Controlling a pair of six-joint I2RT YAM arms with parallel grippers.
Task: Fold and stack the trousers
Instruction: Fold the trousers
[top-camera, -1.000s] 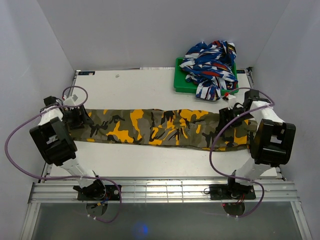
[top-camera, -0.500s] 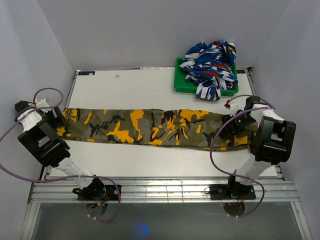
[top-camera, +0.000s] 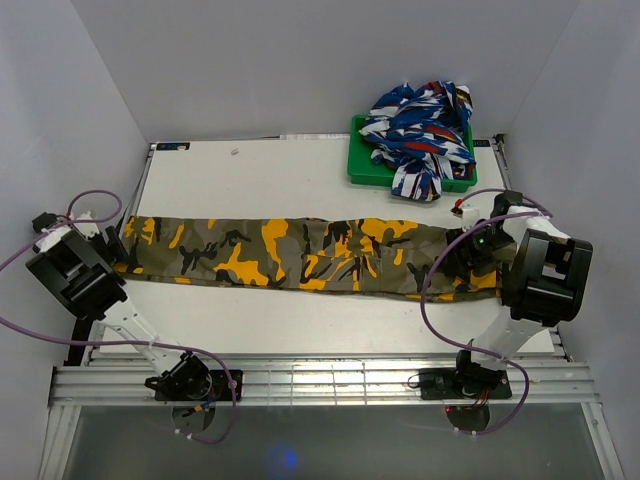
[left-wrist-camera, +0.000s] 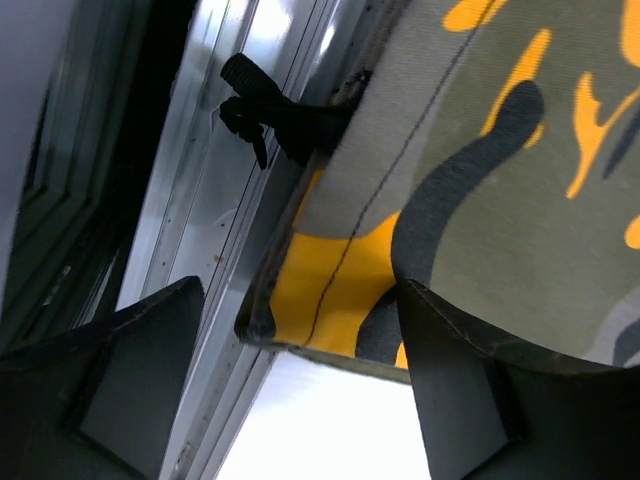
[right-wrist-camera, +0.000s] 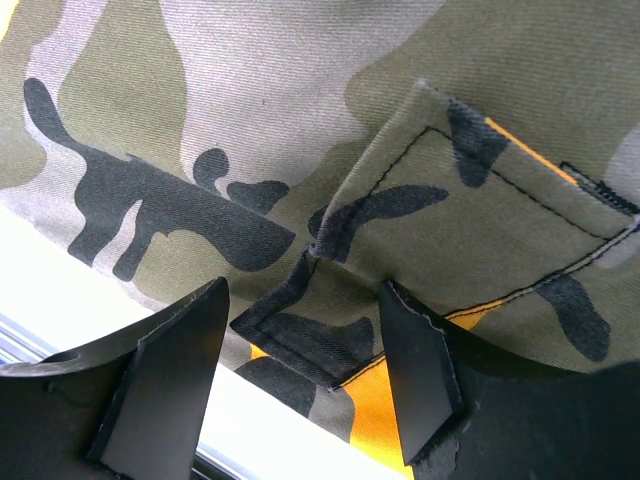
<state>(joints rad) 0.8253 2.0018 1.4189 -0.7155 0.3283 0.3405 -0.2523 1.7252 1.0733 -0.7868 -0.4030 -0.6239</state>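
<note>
On the near side of the green tray, apart from it, the trousers lie flat on the white table as one long narrow band. Their long axis runs left to right, roughly along the table's near edge. The waist and pocket end points right and sits just nearward of the tray. The leg end points left and lies well away from the tray, at the table's left border. The band looks doubled, one leg over the other, with a few shallow wrinkles toward the tray end.

The cloth is a woven twill printed in olive, black and orange-yellow blotches, with dark stitched seams. A square-cornered pocket flap and a patch pocket with double stitching show in the right wrist view. At the leg hem a short black cord sticks out over the ribbed metal rail of the table edge.

At the end farthest from the tray, the left gripper has its jaws spread wide, with the hem corner in the gap and nothing pinched. Close to the tray, the right gripper hangs over the waist end with jaws parted around the flap corner, clamping nothing. A heap of blue, white and red fabric fills the tray.
</note>
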